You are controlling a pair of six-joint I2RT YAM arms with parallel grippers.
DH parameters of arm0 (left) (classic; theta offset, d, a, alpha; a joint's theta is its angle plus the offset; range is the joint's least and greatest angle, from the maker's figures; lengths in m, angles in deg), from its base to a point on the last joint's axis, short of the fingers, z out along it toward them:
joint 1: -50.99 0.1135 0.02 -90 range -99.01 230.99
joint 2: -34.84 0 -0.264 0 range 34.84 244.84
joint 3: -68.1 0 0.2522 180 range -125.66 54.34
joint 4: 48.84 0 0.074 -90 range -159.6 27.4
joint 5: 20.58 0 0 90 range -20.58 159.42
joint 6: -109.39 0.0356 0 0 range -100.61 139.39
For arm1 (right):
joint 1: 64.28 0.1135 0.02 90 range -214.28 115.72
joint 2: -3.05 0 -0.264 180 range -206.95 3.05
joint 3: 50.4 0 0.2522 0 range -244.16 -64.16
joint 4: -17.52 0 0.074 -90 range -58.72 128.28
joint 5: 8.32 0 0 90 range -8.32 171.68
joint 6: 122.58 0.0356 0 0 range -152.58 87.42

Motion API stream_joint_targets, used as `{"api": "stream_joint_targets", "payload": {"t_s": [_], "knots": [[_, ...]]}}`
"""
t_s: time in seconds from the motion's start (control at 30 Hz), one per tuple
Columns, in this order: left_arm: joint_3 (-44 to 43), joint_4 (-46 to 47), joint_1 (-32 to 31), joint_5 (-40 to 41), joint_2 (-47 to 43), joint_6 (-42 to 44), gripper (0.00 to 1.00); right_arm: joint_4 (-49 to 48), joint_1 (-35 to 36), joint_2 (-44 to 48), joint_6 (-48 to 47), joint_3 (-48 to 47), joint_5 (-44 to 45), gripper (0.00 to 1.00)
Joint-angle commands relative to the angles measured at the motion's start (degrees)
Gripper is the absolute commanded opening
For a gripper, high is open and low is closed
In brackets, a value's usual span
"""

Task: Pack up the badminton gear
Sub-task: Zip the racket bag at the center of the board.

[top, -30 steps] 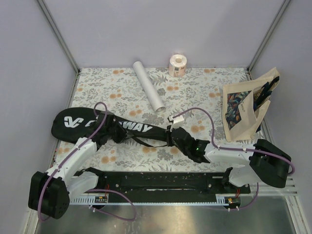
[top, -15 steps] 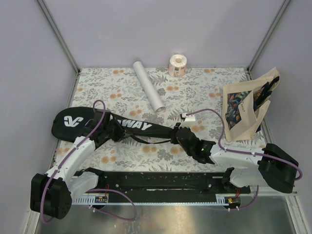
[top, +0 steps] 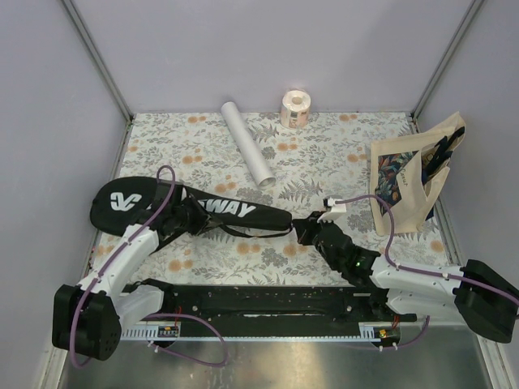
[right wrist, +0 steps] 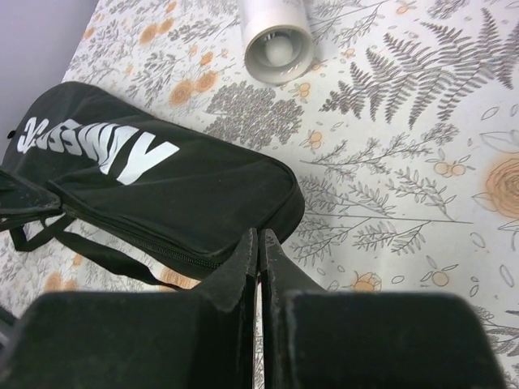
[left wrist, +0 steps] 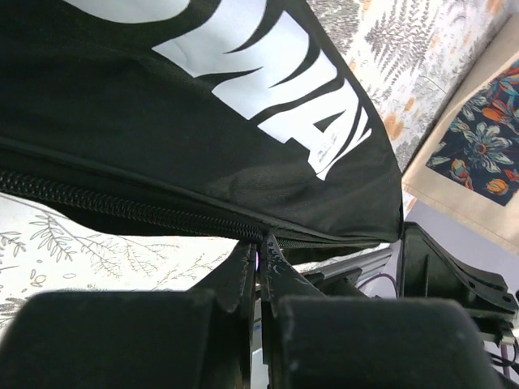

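The long black racket bag (top: 235, 211) (right wrist: 162, 186) is held partly up across the left and middle of the table, its white lettering facing up. My left gripper (top: 193, 219) (left wrist: 261, 241) sits at the bag's near edge, shut, its tips pinched on the zipper line (left wrist: 122, 207). My right gripper (top: 302, 228) (right wrist: 259, 235) is shut on the tip of the bag's narrow end. The white tube (top: 247, 152) (right wrist: 278, 32) lies on the cloth behind the bag, apart from it.
A beige printed tote bag (top: 405, 186) (left wrist: 478, 138) leans at the right wall. A pinkish paper roll (top: 296, 108) stands at the back. The bag's black strap (top: 243, 232) trails on the cloth. A black rail (top: 268, 301) runs along the near edge.
My left gripper has stayed in place at the bag's near edge. My right gripper has moved right, still holding the bag's narrow end.
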Motion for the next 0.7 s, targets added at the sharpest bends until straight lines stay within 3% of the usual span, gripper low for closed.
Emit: {"api": "stream_joint_targets", "payload": {"t_s": [0.0,0.07,0.13,0.23,0.33,0.43,0.53,0.6,0.63,0.67], "knots": [[0.52,3.44,3.72,7.86,-1.85,3.26,0.0,4.91,-4.14,0.5,-6.93,0.45,17.57,0.0],[0.44,3.72,3.55,6.43,-1.24,3.43,0.23,7.18,-4.32,0.23,-7.37,-0.6,18.71,0.0],[-0.7,3.03,3.11,5.82,-0.36,5.01,0.43,15.41,-4.58,0.23,-4.05,-3.4,22.57,0.0],[-3.77,-0.22,3.11,6.77,0.35,8.6,0.57,22.91,-7.03,1.02,0.79,-4.65,25.23,0.0],[-8.08,-4.43,3.11,11.24,0.35,11.86,0.62,23.98,-9.86,2.6,0.72,-4.82,23.91,0.01],[-11.95,-7.95,3.19,16.26,0.35,14.67,0.64,29.08,-9.86,3.04,0.55,-7.45,25.58,0.28],[-15.03,-9.02,3.11,17.59,0.26,17.75,0.66,27.69,-9.94,3.04,-7.07,-10.09,18.76,0.64],[-16.7,-9.28,3.02,15.32,0.17,20.38,0.67,31.17,-9.86,1.91,-11.31,-14.2,12.34,0.95],[-17.4,-8.85,3.02,13.39,-0.53,21.53,0.73,34.24,-9.86,1.2,-11.67,-17.8,10.04,0.99],[-17.84,-7.97,3.02,11.98,-1.32,22.76,0.92,37.66,-9.86,0.5,-11.77,-20.27,7.67,0.99]]}}
